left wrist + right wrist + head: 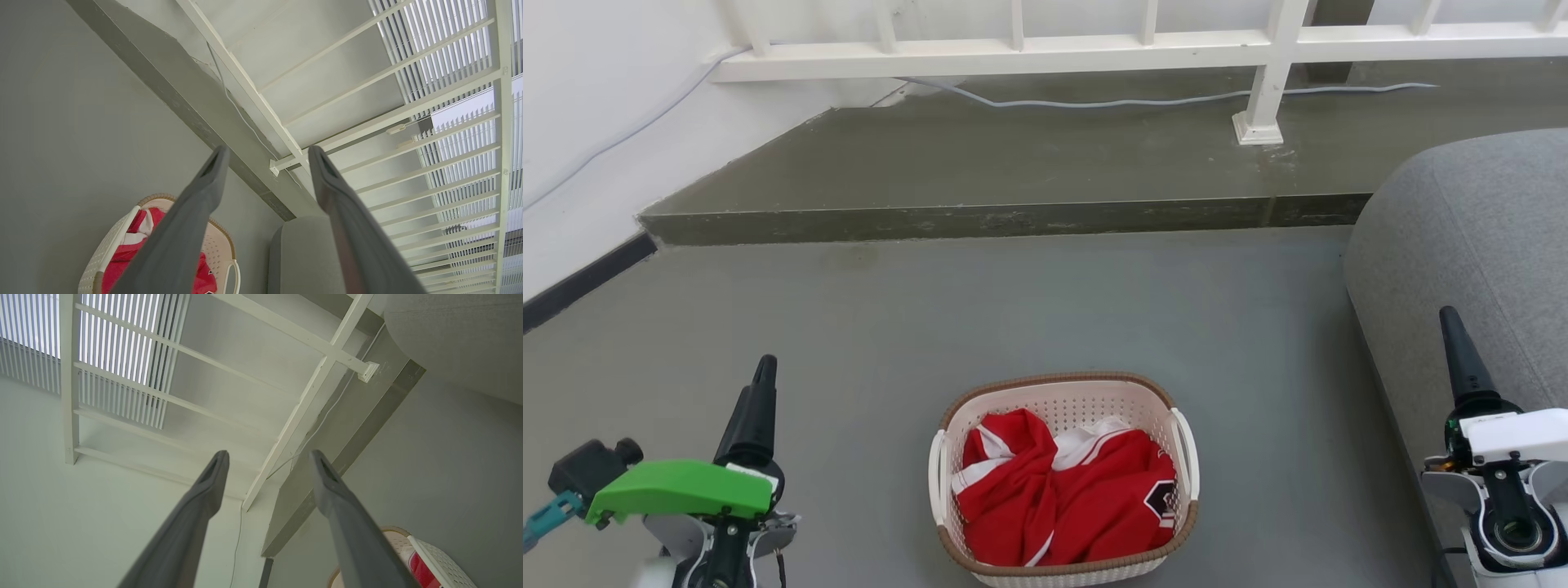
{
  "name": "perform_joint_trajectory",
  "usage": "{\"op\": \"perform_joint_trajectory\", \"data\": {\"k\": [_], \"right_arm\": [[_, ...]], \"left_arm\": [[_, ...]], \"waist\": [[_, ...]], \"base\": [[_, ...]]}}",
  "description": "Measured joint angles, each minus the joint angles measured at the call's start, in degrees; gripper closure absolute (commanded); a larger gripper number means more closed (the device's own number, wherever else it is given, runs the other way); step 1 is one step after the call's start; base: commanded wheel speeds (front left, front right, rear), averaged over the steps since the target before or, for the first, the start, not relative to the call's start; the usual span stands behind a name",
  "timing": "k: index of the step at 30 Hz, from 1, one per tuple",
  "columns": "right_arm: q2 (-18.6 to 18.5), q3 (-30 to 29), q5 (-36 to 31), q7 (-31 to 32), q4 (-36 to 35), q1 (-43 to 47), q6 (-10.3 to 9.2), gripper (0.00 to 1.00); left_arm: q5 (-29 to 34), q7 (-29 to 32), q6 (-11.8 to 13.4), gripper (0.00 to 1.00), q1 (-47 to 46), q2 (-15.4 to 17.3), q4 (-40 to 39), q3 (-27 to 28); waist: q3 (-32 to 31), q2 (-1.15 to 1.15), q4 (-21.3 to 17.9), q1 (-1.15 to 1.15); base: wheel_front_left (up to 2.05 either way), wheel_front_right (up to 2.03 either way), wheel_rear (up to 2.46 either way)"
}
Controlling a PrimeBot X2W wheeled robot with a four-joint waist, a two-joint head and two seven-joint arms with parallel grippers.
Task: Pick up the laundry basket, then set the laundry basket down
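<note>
**Head view: basket on the floor, both grippers wide of it and empty**

The laundry basket (1078,406) sits on the grey floor (849,327), low and centred, between the two arms and touched by neither. A crumpled red-and-white garment (1054,498) fills most of it, heaped up towards the brown rim. A white handle (1186,453) stands at each short end.

The left gripper (267,157) is well off to the basket's left and the right gripper (267,457) well off to its right. In each wrist view the two dark fingers are spread with a clear gap and nothing between them. The lift looks not yet begun.

The right arm is next to a grey sofa (1462,245). Beyond the basket runs a raised step (1013,163), with a white railing (1013,53) and a loose cable (1135,102) on top of it.

Likely risks:
- The handles are thin loops, so a finger that misses one may push the light basket across the floor.
- If one side is gripped or raised before the other, the basket could tip and spill the garment.
- A finger that goes in over the rim could snag the cloth.
- The right arm could brush the sofa as it swings inward.

The garment has a dark patch with white marks, too small to read. No other writing or brand is legible.
</note>
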Motion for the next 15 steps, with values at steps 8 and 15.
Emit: {"op": "perform_joint_trajectory", "data": {"k": [8, 15], "right_arm": [[-1.77, 2.81, -9.17, -1.76, -1.32, -0.01, -1.42, 0.00], [-3.08, 5.32, -16.85, -3.16, -1.82, -0.01, -2.77, 0.00]], "left_arm": [[8.04, -1.62, 2.30, 0.00, -1.07, 0.55, -1.12, -2.02], [15.80, -2.87, 4.24, 0.00, -1.38, 1.32, -2.43, -3.68]], "waist": [[-0.06, 0.00, -0.04, 0.00], [-0.08, 0.00, 0.02, 0.00]], "base": [[0.00, 0.00, 0.00], [0.00, 0.00, 0.00]]}}
